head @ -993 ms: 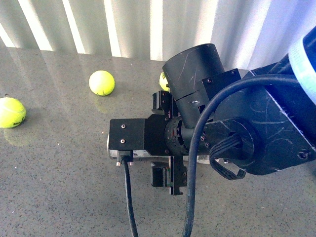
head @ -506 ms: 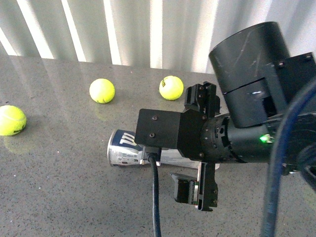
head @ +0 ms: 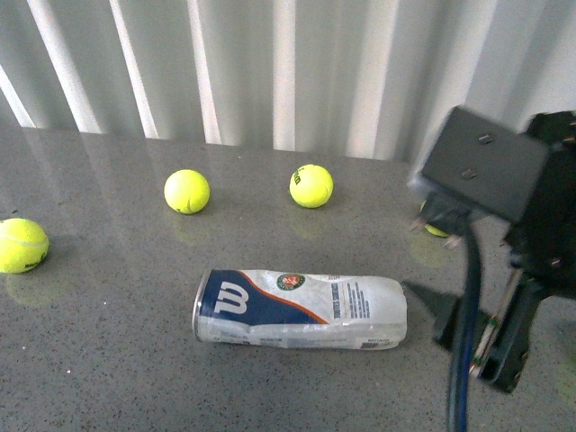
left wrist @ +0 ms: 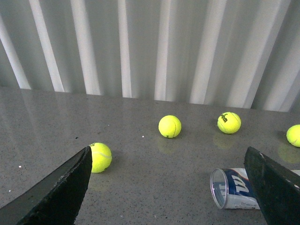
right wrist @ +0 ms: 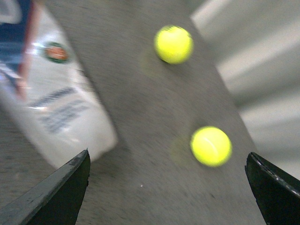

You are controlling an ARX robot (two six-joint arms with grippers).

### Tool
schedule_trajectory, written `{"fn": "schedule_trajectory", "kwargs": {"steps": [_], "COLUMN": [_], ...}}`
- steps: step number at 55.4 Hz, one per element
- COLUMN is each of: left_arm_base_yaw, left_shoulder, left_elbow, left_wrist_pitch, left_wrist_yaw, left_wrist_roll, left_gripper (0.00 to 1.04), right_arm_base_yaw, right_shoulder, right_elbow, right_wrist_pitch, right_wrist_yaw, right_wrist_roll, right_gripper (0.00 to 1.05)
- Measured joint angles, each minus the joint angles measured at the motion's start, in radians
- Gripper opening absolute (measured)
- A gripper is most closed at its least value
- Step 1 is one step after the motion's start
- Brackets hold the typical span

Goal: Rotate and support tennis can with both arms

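Tennis can [head: 301, 309] lying sideways on table [head: 108, 360], neither arm touching it. Right gripper [head: 481, 346] hovering near one end, left gripper [left wrist: 168, 150] hanging well apart, both spreading fingers wide. Rotating, supporting now over.

My front camera looks down across the table [head: 90, 360] toward the ribbed wall [head: 270, 63]. Left wrist faces that wall from lower; right wrist, blurred, sits closest. All share the tennis can [head: 301, 309], lower centre in front.
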Motion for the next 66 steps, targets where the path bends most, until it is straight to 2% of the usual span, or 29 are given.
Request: {"fn": "schedule_trajectory", "kwargs": {"steps": [8,19,27,33,37,39,40,41,42,45,48,53,58,66], "left_arm_base_yaw": [0.0,0.0,0.0,0.0,0.0,0.0,0.0,0.0,0.0,0.0,0.0,0.0,0.0,0.0], "left_shoulder": [0.0,0.0,0.0,0.0,0.0,0.0,0.0,0.0,0.0,0.0,0.001,-0.001,0.0,0.0], "left_elbow": [0.0,0.0,0.0,0.0,0.0,0.0,0.0,0.0,0.0,0.0,0.0,0.0,0.0,0.0], "left_wrist_pitch": [0.0,0.0,0.0,0.0,0.0,0.0,0.0,0.0,0.0,0.0,0.0,0.0,0.0,0.0], "left_wrist_yaw": [0.0,0.0,0.0,0.0,0.0,0.0,0.0,0.0,0.0,0.002,0.0,0.0,0.0,0.001], "left_wrist_roll": [0.0,0.0,0.0,0.0,0.0,0.0,0.0,0.0,0.0,0.0,0.0,0.0,0.0,0.0], "left_gripper": [0.98,0.98,0.98,0.98,0.98,0.98,0.98,0.98,0.98,0.98,0.98,0.98,0.98,0.98], "right_arm_base_yaw": [-0.173,-0.427,-0.521,-0.511,-0.454,-0.442,-0.444,-0.444,-0.439,-0.412,-0.378,-0.347,-0.284,-0.255], "right_shoulder": [-0.047,-0.229,-0.432,-0.584,-0.68,-0.71,-0.733,-0.771,-0.803,-0.87,-0.911,-0.95,-0.993,-1.057], "right_elbow": [-0.061,-0.121,-0.176,-0.221,-0.27,-0.278,-0.273,-0.262,-0.258,-0.272,-0.311,-0.37,-0.396,-0.426], "right_wrist_pitch": [0.137,0.188,0.232,0.306,0.41,0.408,0.361,0.262,0.181,0.016,-0.071,-0.105,-0.117,-0.136], "right_wrist_yaw": [0.163,0.378,0.462,0.512,0.553,0.514,0.477,0.348,0.271,0.126,0.063,0.065,0.159,0.158], "right_wrist_roll": [0.135,0.328,0.425,0.463,0.449,0.455,0.472,0.514,0.549,0.628,0.69,0.751,0.774,0.784], "right_gripper": [0.97,0.97,0.97,0.97,0.97,0.96,0.94,0.9,0.86,0.77,0.68,0.51,0.35,0.12]}}
